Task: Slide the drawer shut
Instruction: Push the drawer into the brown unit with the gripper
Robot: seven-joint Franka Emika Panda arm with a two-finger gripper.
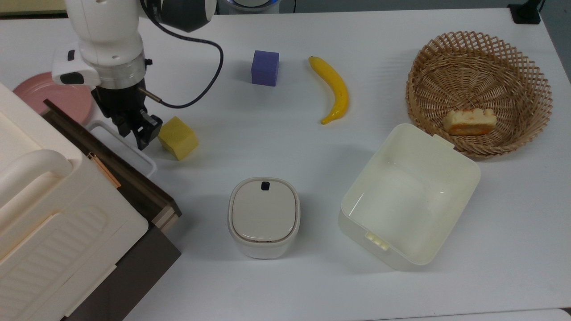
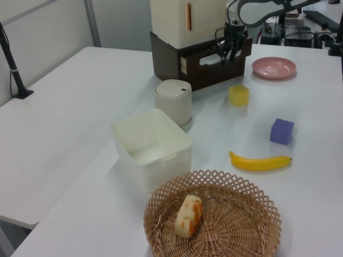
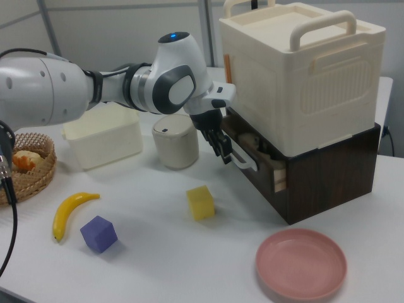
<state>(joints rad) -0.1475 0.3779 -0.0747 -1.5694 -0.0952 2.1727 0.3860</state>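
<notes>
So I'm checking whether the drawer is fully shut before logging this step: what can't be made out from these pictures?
- Drawer inside: top view, covered by the cream case.
- Gap left at the drawer front: left view, too small to judge; in the right view it looks slightly out.
- Gripper contact with the handle: top view, the fingers cover it.
- Pink plate: top view, partly behind the arm.

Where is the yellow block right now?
In the top view, the yellow block sits on the table left of centre, just right of the tool and the drawer's handle.
</notes>
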